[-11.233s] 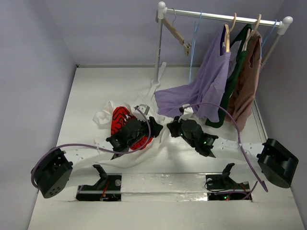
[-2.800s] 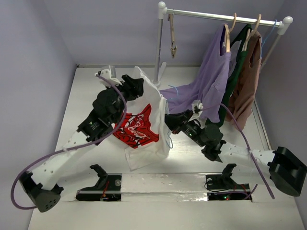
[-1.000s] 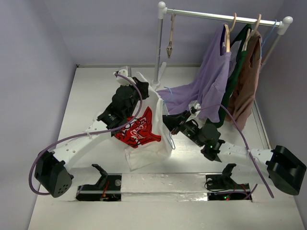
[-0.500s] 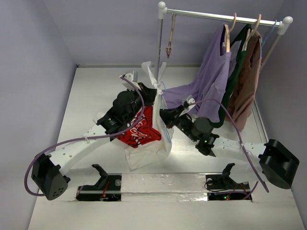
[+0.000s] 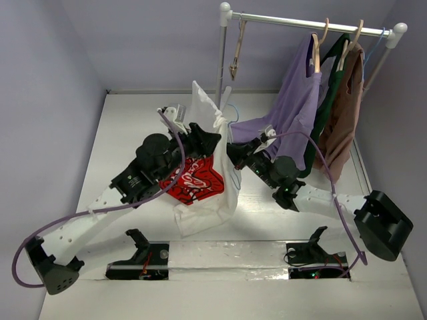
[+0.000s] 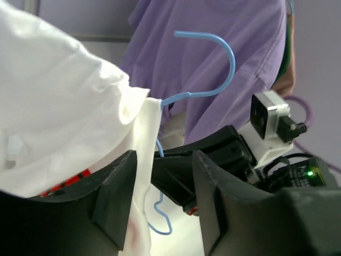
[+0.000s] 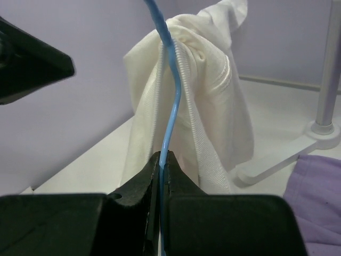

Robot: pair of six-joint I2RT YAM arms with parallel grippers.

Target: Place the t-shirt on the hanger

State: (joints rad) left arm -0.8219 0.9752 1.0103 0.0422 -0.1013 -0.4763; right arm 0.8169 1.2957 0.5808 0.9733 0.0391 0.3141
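I see t-shirt (image 5: pixel 208 200), heaped on bench (image 5: pixel 127 120) earlier, now draped over hanger (image 6: pixel 232 58); right gripper (image 7: pixel 162 155) pinches its wire, left gripper (image 6: pixel 162 162) spread.

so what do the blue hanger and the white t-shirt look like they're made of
The hanger looks like thin wire with a smooth light-blue coating, whether metal or plastic is unclear: it is slim, with a crisp bent hook. The t-shirt looks like soft matte white knit, probably cotton: it folds limply and has a ribbed edge.

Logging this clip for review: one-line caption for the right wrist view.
Right gripper shut on the light-blue hanger wire, which rises between the ribbed collar edges of the bunched t-shirt.
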